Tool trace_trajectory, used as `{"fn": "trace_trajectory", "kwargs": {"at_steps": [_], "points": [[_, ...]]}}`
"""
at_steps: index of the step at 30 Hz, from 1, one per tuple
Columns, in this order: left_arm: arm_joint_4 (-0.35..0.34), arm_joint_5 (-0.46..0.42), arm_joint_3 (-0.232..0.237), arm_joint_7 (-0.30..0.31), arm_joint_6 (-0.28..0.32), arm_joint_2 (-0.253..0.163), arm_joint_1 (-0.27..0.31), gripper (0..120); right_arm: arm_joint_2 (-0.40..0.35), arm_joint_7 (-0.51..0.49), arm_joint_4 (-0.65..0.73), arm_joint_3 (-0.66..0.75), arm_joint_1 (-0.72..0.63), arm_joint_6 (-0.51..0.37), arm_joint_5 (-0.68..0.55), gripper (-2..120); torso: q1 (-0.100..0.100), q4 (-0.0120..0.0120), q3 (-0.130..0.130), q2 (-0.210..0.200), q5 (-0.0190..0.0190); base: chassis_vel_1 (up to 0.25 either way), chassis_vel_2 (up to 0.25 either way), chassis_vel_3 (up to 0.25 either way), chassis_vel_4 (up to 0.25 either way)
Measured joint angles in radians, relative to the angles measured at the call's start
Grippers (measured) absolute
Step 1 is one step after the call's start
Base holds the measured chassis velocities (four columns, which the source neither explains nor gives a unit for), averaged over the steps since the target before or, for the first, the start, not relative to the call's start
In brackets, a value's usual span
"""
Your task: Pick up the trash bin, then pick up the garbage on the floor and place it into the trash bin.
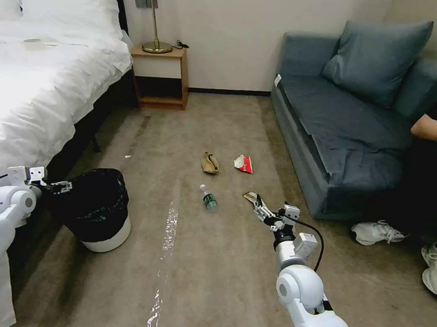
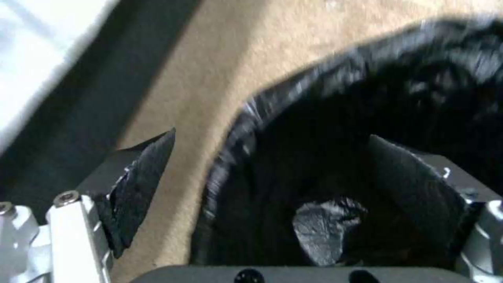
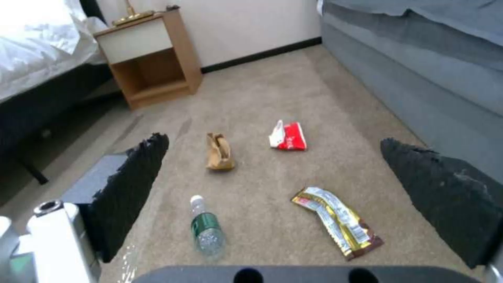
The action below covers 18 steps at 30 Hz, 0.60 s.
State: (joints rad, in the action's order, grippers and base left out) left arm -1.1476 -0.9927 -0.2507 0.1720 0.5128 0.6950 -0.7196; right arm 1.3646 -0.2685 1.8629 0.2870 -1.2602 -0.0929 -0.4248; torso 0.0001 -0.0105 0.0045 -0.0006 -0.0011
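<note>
The trash bin (image 1: pixel 108 238), white with a black bag over its rim, stands on the floor (image 1: pixel 213 270) beside the bed. My left gripper (image 1: pixel 64 187) is open at the bin's left rim. In the left wrist view its fingers (image 2: pixel 139 184) straddle the bag-covered rim (image 2: pixel 233 129), one outside and one over the dark inside. My right gripper (image 1: pixel 259 204) is open, well above the dark-and-gold wrapper (image 1: pixel 249 196) (image 3: pixel 338 222). The garbage also includes a clear bottle (image 1: pixel 209 199) (image 3: pixel 207 230), a brown paper bag (image 1: pixel 210 163) (image 3: pixel 219 151) and a red-and-white packet (image 1: pixel 244 163) (image 3: pixel 288 136).
A white bed (image 1: pixel 42 81) runs along the left, with a wooden nightstand (image 1: pixel 160 77) and lamp behind it. A blue-grey sofa (image 1: pixel 347 131) lines the right side. White sneakers (image 1: pixel 373 232) lie by the sofa's near end. A shiny streak (image 1: pixel 168 239) crosses the carpet.
</note>
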Motion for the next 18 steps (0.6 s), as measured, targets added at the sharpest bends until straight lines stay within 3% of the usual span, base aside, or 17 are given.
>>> {"fn": "trace_trajectory", "kwargs": {"at_steps": [5,18], "points": [[0.051,0.058,0.001,-0.033,-0.012,0.038,0.008,100,0.006,0.0,-0.008,0.001,-0.005,0.001,0.01,100,0.0,-0.0001,0.0,0.0,-0.0003,0.0,0.0,0.0,0.0],[0.162,0.15,-0.027,-0.106,-0.061,0.07,0.032,100,0.016,-0.005,-0.01,-0.007,-0.013,0.004,0.017,100,0.0,0.0001,0.0,0.0,0.0001,0.0,0.0,0.0,0.0]]}}
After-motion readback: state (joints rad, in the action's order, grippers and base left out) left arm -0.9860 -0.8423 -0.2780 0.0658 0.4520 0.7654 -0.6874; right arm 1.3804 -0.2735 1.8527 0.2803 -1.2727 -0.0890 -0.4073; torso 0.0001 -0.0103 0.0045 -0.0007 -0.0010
